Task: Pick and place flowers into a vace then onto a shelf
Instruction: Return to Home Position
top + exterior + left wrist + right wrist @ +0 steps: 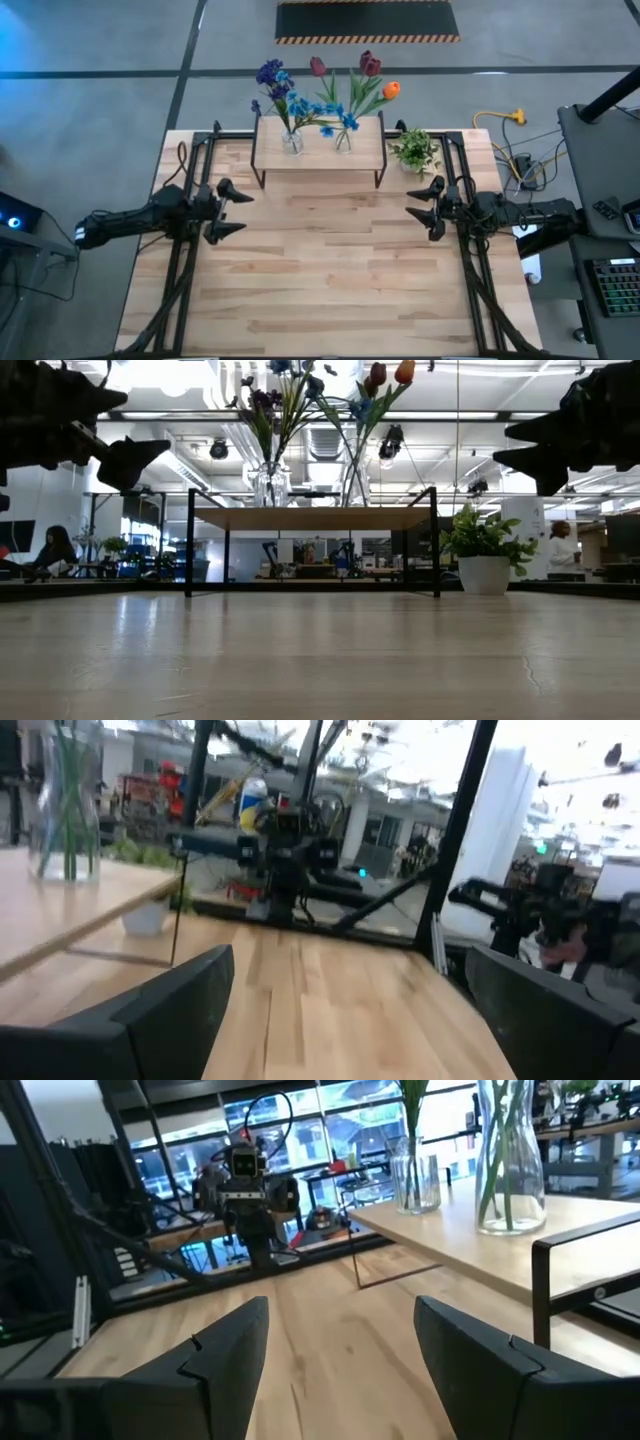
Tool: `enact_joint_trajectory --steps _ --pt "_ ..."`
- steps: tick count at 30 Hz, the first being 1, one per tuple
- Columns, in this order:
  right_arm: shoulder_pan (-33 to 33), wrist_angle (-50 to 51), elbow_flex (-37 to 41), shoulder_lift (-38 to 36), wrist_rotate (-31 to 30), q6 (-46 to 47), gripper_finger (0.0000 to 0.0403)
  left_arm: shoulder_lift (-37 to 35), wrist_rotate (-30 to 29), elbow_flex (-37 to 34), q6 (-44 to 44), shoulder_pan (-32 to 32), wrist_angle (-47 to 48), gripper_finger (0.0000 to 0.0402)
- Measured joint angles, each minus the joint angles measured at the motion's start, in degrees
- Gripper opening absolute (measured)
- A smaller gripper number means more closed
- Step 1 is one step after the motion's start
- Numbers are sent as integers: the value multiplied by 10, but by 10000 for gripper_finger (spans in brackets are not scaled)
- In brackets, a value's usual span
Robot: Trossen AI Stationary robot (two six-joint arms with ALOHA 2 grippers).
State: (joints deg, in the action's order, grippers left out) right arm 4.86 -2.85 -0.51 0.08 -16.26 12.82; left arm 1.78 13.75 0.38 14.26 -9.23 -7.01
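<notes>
Two clear glass vases stand on the shelf's wooden top at the table's far edge. The left vase holds the purple cluster and blue blooms. The right vase holds dark red tulips, an orange bud and blue blooms. In the low view both vases rise above the shelf. My left gripper hovers open over the table's left side. My right gripper hovers open over the right side. Both are empty.
A leafy green plant in a white pot stands on the table right of the shelf. Black frame rails run along both table sides. Bare wood lies between the arms. People sit and stand in the room beyond.
</notes>
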Motion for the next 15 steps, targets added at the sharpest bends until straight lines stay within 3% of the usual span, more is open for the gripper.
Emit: enact_joint_trajectory --steps 9,15 --pt "10 -20 0 0 3 8 242 -2 -4 0 -73 18 -14 382" --pt "10 -18 0 -1 2 33 242 -2 -25 0 -85 75 25 382"
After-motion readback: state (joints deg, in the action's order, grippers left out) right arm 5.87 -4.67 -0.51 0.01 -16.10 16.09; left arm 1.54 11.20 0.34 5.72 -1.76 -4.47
